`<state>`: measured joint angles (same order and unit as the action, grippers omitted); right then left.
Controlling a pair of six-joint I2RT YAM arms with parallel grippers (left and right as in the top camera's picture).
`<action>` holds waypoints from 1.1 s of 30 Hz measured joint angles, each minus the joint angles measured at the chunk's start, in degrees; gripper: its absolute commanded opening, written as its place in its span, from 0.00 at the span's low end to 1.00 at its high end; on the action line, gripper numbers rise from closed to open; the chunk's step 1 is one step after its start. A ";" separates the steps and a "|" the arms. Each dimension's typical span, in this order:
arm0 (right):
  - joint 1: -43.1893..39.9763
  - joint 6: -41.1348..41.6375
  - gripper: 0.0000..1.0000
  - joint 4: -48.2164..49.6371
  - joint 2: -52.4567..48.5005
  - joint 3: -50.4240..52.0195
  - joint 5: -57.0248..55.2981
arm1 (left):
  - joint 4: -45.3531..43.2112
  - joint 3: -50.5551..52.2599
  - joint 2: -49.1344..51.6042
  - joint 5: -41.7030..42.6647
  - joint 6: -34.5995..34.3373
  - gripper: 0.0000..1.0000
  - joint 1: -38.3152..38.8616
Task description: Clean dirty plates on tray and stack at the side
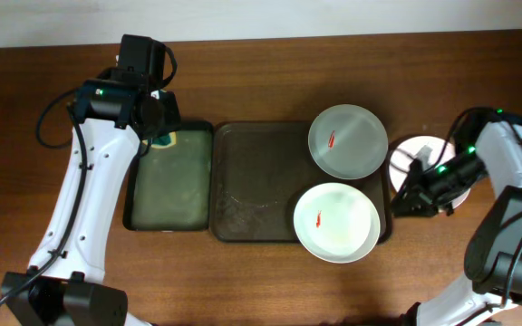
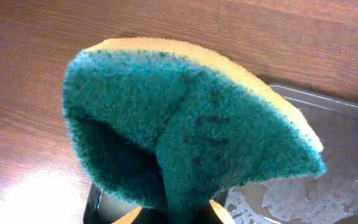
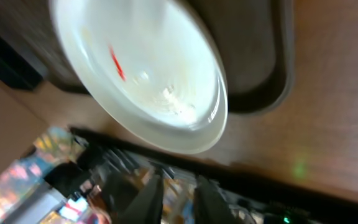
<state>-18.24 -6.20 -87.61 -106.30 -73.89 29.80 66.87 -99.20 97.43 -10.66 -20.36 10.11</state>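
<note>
Two white plates with red smears lie on the right half of the large brown tray (image 1: pixel 252 181): a back plate (image 1: pixel 348 140) and a front plate (image 1: pixel 336 222). A third white plate (image 1: pixel 415 149) lies on the table right of the tray, partly hidden by my right arm. My right gripper (image 1: pixel 404 197) hovers by the tray's right edge, fingers slightly apart and empty (image 3: pixel 178 196). The right wrist view shows a smeared plate (image 3: pixel 148 81) overhanging the tray rim (image 3: pixel 253 56). My left gripper (image 1: pixel 159 136) (image 2: pixel 173 214) is shut on a green and yellow sponge (image 2: pixel 185 124).
A smaller dark tray (image 1: pixel 166 195) with a wet greenish floor stands left of the large tray; its corner shows in the left wrist view (image 2: pixel 340 162). The left arm stretches along the table's left side. Bare wood lies in front of both trays.
</note>
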 measured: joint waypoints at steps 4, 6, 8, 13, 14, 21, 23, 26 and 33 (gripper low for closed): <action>1.31 1.11 0.46 1.68 3.28 4.59 -2.19 | 0.13 0.00 0.00 0.20 0.02 0.00 0.00; 1.42 4.17 0.46 2.58 6.88 5.25 -5.79 | 0.15 0.00 0.00 0.24 0.02 0.00 0.00; 1.46 7.72 0.44 3.21 10.10 5.27 -9.79 | 0.15 0.00 0.00 0.24 0.02 0.00 0.00; 4.90 14.86 0.39 6.25 17.44 7.26 -16.81 | 0.24 0.00 0.00 0.24 0.02 0.00 0.00; 6.25 15.98 0.38 7.67 18.27 8.28 -17.25 | 0.44 0.00 0.00 0.24 0.02 0.00 0.00; 14.64 22.60 0.38 17.09 18.73 16.94 -18.38 | 1.20 0.00 0.00 0.39 0.02 0.00 0.00; 16.87 24.15 0.38 18.51 18.73 17.62 -18.53 | 1.22 0.00 0.00 0.39 0.02 0.00 0.00; 19.02 26.77 0.37 20.50 18.73 18.47 -20.13 | 1.27 0.00 0.00 0.39 0.02 0.00 0.00; 19.37 29.86 0.16 29.42 18.71 24.96 -21.64 | 1.70 0.00 0.00 0.42 0.02 0.00 0.00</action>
<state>1.13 23.66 -58.19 -87.59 -48.93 8.16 68.58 -99.20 97.43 -10.24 -20.34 10.11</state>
